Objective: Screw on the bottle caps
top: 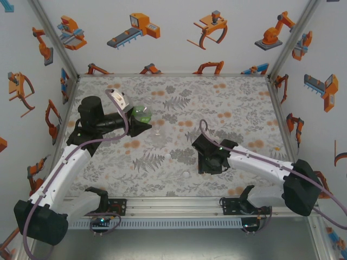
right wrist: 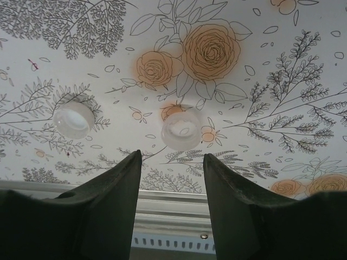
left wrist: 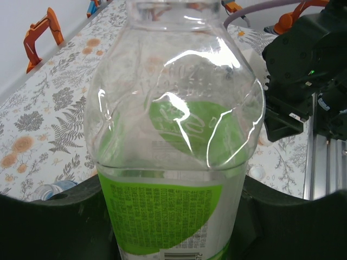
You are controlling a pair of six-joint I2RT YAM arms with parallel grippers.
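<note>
Fern and rose prints cover the surface [top: 244,108], which is boxed in by white walls [top: 173,49] dotted with orange robot drawings. An aluminium rail [top: 173,205] runs along its near edge.

Left of the middle and somewhat toward the far edge, the left claw [top: 140,122] is pinching the green-labelled bottle [top: 142,112]. In the left wrist view, that see-through bottle [left wrist: 173,135] stands upright between the dark fingers [left wrist: 54,227], which press against its labelled lower body on both sides. Its mouth is cut off at the top of that view, so whether it carries a cap cannot be told. Just beside it, toward the surface's middle, a faint colourless shape [top: 158,135] may be another bottle, but it is too unclear to be sure.

The right claw [right wrist: 171,162] hangs over the near half of the surface, right of the middle. Its fingers [right wrist: 114,200] are spread, with bare surface and the rail showing in the gap. One bottle cap [right wrist: 181,130], pale and round, lies on the print just beyond the fingertips, in line with the gap and untouched. A second cap [right wrist: 74,119] lies apart from it, off to one side. From overhead, both lie toward the near edge around its middle.
</note>
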